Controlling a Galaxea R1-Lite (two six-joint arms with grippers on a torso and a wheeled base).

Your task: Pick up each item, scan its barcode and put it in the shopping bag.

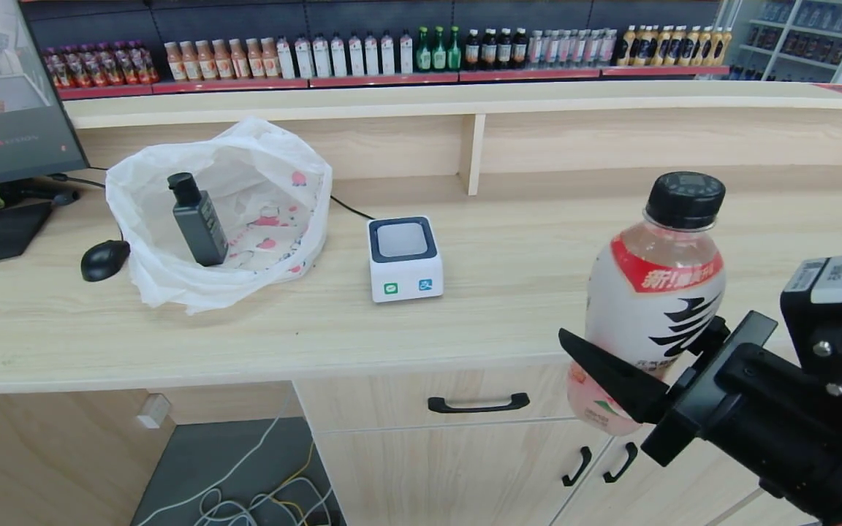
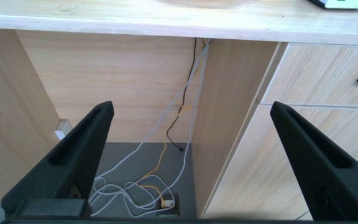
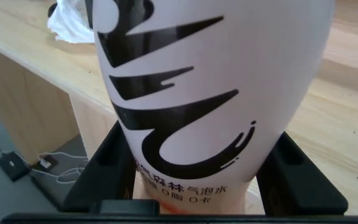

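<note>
While our right gripper (image 1: pixel 640 343) pinches the drink bottle (image 1: pixel 655 292), well right of the scanner (image 1: pixel 404 257), we judge scanning is in hand: next, bring its barcode over that window, before the bag (image 1: pixel 150 270) left of it.

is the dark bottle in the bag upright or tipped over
Upright, leaning slightly: the dark bottle stands cap up inside the open shopping bag.

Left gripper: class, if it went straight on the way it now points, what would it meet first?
The left gripper would likely meet the hanging cables under the counter, then the wooden back panel; depth is unclear.
</note>
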